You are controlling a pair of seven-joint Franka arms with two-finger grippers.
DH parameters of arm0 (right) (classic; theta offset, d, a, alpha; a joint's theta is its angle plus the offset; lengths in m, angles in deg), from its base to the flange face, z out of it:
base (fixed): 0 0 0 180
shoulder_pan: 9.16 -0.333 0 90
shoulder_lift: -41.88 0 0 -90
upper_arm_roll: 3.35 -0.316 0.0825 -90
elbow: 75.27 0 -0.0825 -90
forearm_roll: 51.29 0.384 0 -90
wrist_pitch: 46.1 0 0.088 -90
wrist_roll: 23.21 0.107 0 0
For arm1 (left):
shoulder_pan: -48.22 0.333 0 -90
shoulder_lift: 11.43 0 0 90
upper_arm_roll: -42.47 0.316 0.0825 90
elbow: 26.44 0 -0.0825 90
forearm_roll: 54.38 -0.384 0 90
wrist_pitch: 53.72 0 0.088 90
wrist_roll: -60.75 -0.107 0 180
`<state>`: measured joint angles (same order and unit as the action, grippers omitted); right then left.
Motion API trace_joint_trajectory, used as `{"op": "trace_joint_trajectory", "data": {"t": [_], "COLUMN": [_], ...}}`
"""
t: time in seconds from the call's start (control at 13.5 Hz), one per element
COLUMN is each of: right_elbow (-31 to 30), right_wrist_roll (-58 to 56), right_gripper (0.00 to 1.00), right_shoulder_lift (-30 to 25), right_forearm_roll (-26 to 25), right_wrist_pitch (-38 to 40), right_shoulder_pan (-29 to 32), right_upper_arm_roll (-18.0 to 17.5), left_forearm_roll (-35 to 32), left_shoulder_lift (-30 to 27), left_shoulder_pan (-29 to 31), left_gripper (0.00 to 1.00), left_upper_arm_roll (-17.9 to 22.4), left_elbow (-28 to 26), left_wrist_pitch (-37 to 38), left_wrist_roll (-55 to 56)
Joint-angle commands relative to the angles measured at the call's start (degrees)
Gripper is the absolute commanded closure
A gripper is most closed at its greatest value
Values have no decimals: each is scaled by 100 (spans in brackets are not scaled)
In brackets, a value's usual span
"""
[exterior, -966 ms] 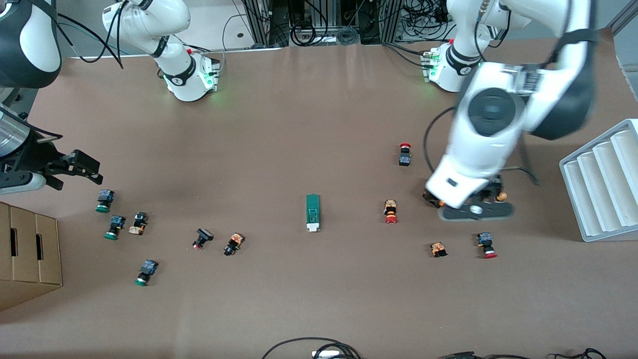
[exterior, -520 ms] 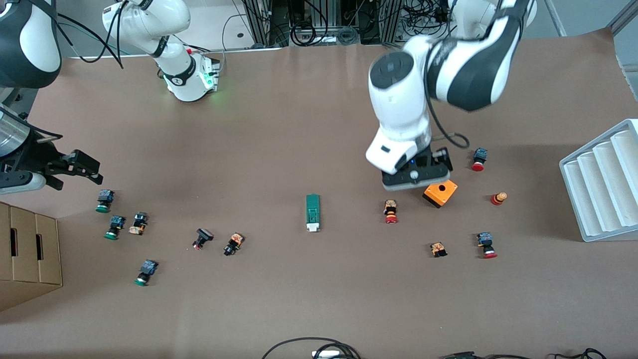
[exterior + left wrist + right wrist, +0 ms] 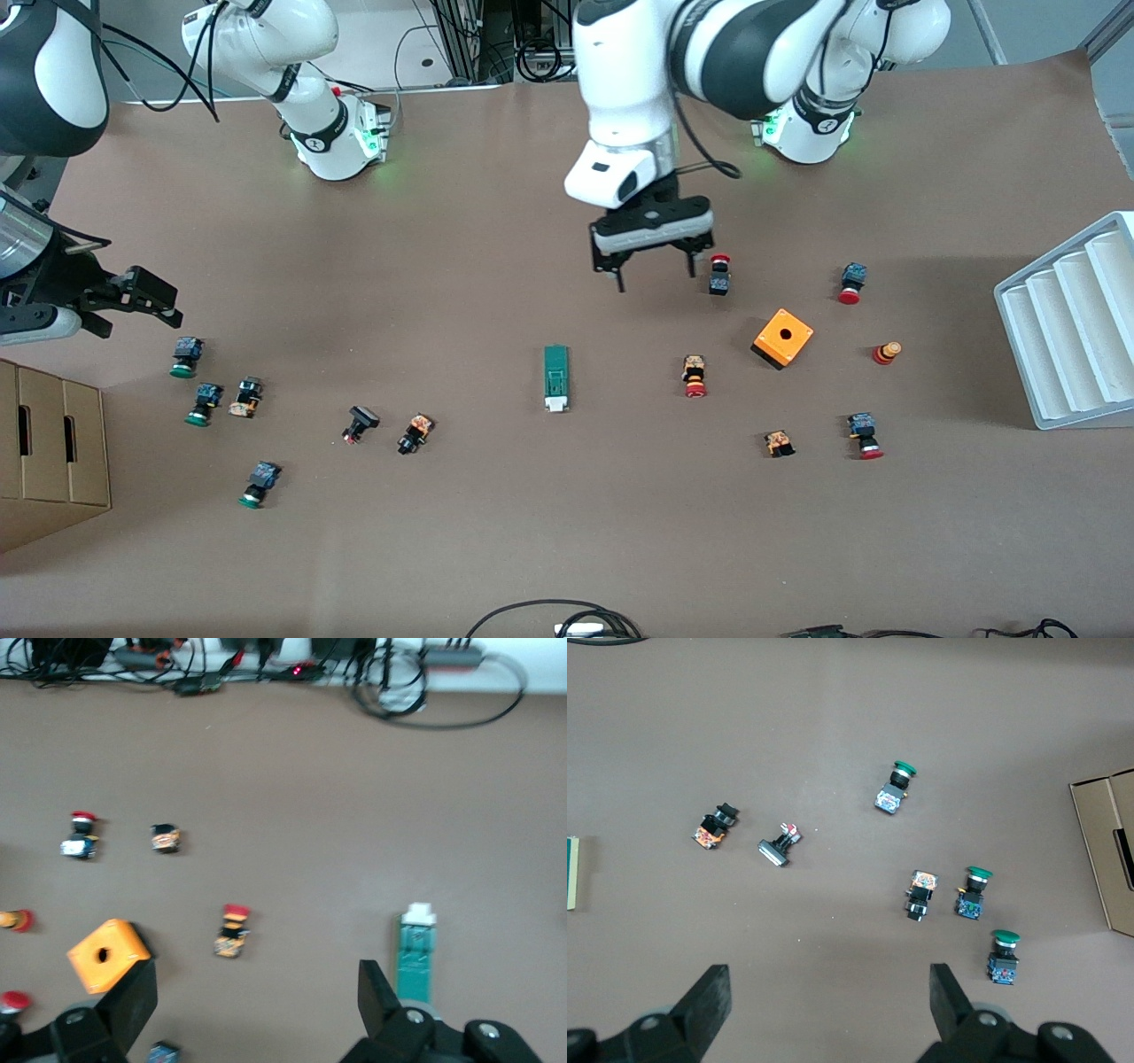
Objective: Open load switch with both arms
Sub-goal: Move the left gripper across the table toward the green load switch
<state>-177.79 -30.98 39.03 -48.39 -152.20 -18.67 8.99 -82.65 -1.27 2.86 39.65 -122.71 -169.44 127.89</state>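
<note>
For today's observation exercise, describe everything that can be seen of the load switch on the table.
The load switch is a narrow dark-green rectangular block, plastic by its look, with a white piece at the end nearer the front camera. It lies flat on the brown table, its long side pointing toward the camera, midway between the two ends. Nothing touches it. The left gripper, open, hangs over bare table; the left wrist view shows the switch too.

Bare table all round load switch (image 3: 555, 378); nearest push button (image 3: 695, 376) well apart.
</note>
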Motion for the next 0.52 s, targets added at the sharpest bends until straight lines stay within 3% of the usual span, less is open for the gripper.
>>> {"op": "trace_joint_trajectory", "data": {"t": [0.0,0.45], "right_elbow": [118,118], "right_wrist_roll": [39,39], "right_gripper": [0,0], "right_shoulder_lift": [66,66], "right_forearm_roll": [-79,-79], "right_wrist_pitch": [-7,-7], "right_shoulder_pan": [10,10], "right_upper_arm_roll": [-3,-3], "left_forearm_roll": [-606,-2908], "left_shoulder_lift": [125,1101], "left_shoulder_pan": [-60,-78], "left_gripper": [0,0], "left_upper_arm_roll": [-279,-806], "left_elbow": [-173,-129], "left_wrist_pitch": [-556,-1032], "left_wrist_roll": [1181,3328]}}
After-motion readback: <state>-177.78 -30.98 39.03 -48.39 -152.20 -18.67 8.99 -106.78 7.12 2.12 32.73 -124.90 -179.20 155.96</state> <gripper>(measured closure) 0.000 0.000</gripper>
